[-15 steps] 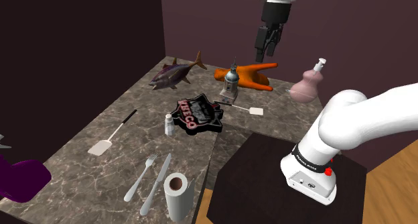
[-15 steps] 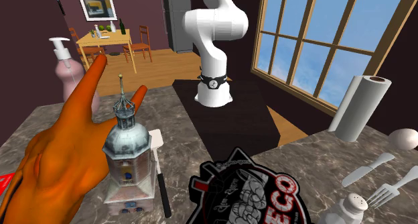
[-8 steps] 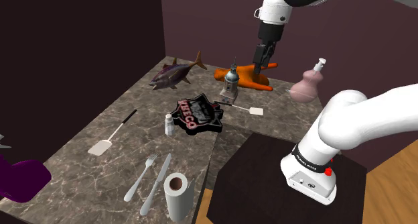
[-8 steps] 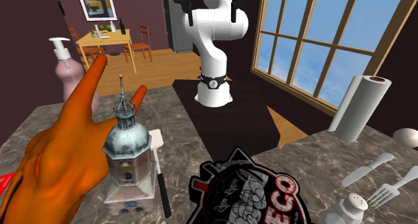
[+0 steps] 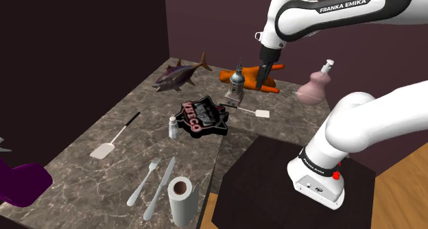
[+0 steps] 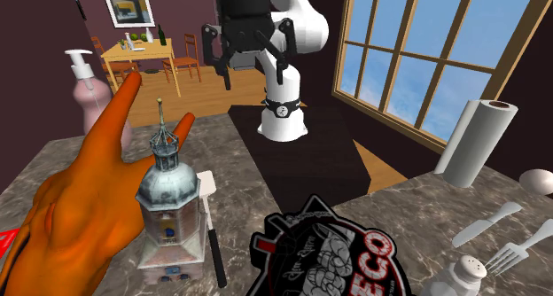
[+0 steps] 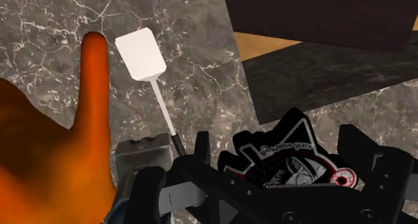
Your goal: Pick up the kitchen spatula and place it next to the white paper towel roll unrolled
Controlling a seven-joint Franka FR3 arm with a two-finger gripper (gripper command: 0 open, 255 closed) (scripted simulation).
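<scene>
Wrist view: spatula [image 7: 142, 53] beneath spread fingers [image 5: 261, 78].
Likely light, stiff; pinch its dark handle, shoulder view's 5 o'clock from tower [image 5: 236, 87].

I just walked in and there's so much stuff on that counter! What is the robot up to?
The white robot arm holds its black claw open in the air over a white-bladed spatula. The spatula lies flat on the marble counter, beside a little tower model and a big orange hand. The claw has not touched the spatula yet. The paper towel roll stands at the other end of the counter, and no spatula lies right beside it.
</scene>
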